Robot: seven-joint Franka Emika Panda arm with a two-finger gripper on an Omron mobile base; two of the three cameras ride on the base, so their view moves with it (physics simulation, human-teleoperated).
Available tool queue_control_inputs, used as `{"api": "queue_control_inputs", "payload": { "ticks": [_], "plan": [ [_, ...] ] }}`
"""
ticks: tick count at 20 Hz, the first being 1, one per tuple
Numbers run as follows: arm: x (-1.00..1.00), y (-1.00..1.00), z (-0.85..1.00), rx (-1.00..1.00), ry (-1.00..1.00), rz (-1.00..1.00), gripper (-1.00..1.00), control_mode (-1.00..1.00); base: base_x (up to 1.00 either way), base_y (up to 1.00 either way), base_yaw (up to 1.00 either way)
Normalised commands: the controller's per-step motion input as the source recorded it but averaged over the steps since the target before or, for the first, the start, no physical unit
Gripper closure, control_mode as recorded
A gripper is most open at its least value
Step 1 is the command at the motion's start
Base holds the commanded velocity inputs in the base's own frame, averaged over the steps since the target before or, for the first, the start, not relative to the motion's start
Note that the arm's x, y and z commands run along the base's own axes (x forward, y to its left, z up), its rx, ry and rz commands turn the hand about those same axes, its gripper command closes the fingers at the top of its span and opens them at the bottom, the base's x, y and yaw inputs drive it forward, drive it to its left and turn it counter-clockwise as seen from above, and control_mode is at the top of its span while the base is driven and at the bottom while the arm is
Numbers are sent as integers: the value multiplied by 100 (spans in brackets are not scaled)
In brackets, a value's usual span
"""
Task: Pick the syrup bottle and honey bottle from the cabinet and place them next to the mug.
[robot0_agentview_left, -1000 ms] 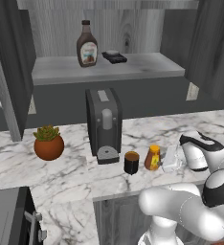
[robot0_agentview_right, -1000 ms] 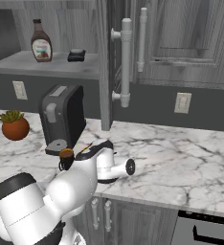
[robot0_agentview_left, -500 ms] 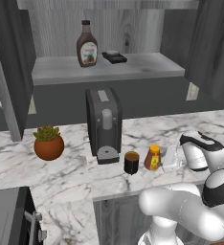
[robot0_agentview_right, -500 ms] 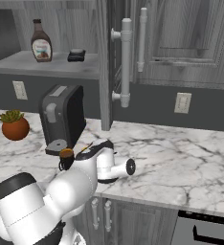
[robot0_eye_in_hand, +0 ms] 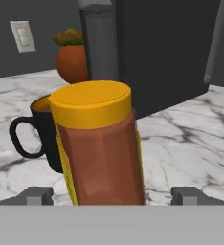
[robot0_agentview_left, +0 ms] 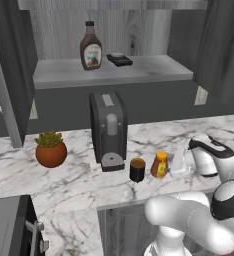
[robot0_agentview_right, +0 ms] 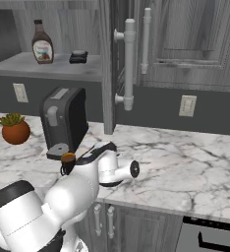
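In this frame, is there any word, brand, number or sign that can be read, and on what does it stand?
None can be read.
syrup bottle: white-and-red label, print too small and blurred to read.
honey bottle: yellow label seen edge-on, no text shows.
coffee machine: no lettering.
mug: plain.
wall outlet: unmarked.

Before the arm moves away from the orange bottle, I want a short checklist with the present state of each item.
1. Honey bottle stands upright on the counter: ok.
2. Honey bottle is beside the mug: ok.
3. Fingers stand wide, apart from the bottle: ok.
4. Syrup bottle moved to the mug: not ok, it is in the cabinet.
5. Retreat path behind the hand is free: cannot tell.
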Motion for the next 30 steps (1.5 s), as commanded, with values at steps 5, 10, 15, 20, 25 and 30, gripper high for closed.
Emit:
{"api": "queue_control_inputs", "payload": {
  "ticks": [5, 10, 15, 20, 25, 30],
  "plan": [
    [-6, 4, 55, 0, 0, 0, -100, -100, 0, 0, 0],
    [-3, 2, 45, 0, 0, 0, -100, -100, 0, 0, 0],
    [-5, 13, 29, 0, 2, 0, -100, -100, 0, 0, 0],
    [-13, 28, 45, 0, 0, 0, -100, -100, 0, 0, 0],
    [-16, 28, 37, 0, 0, 0, -100, -100, 0, 0, 0],
    [-12, 25, 29, 0, 0, -2, -100, -100, 0, 0, 0]
  ]
}}
